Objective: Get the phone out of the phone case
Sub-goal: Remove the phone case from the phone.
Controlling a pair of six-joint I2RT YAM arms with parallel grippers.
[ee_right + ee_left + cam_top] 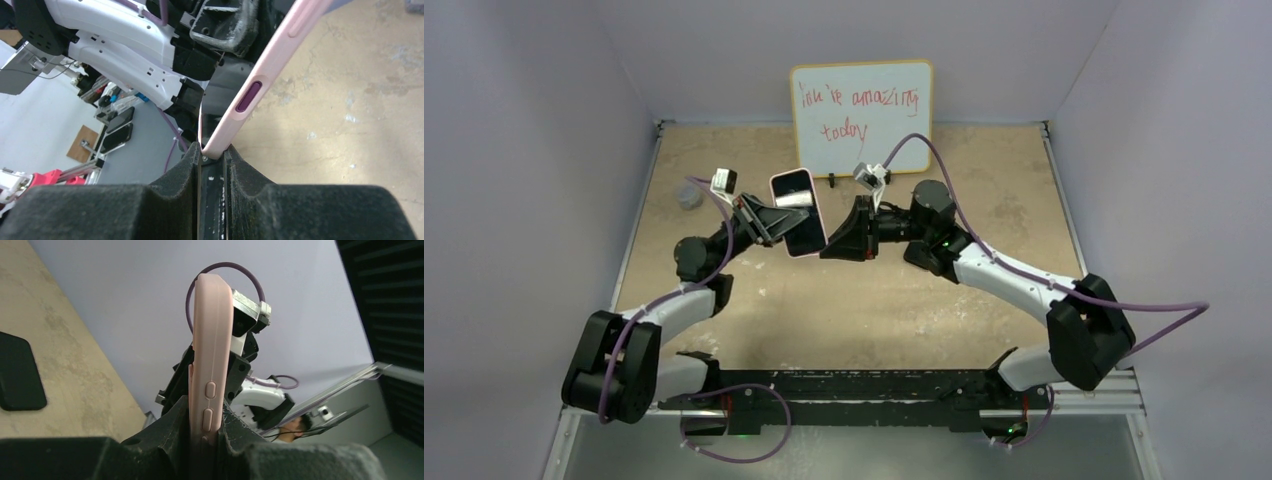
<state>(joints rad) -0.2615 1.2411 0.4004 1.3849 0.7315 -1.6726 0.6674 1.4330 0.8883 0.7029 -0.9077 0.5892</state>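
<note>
1. While both arms reach out over the bench (pixel 874 300), the phone (pixel 796 205) hangs in the air between the two pincers and does not touch the bench.
2. The phone sits inside its pink phone case (pixel 212 340). From above, a pink rim runs all round the dark screen.
3. The left pincer (pixel 776 218) is pinching one long side of the case. In its own view, its black fingers (pixel 165 440) press the case from both sides, right by the side buttons (pixel 210 390).
4. The right pincer (pixel 832 243) is pinching a corner of the case, on the side away from the left pincer. In its own view, the pink corner is squeezed tight between its black fingers (pixel 170 185). A purple button (pixel 248 96) shows on the case edge a bit past them.
5. The phone is tilted, so the top camera sees its screen.
6. Behind both pincers, a whiteboard (pixel 861 105) with red writing stands at the back wall.
7. A small gray thing (pixel 689 195) lies on the bench, on the far side of the left pincer from the phone.
</note>
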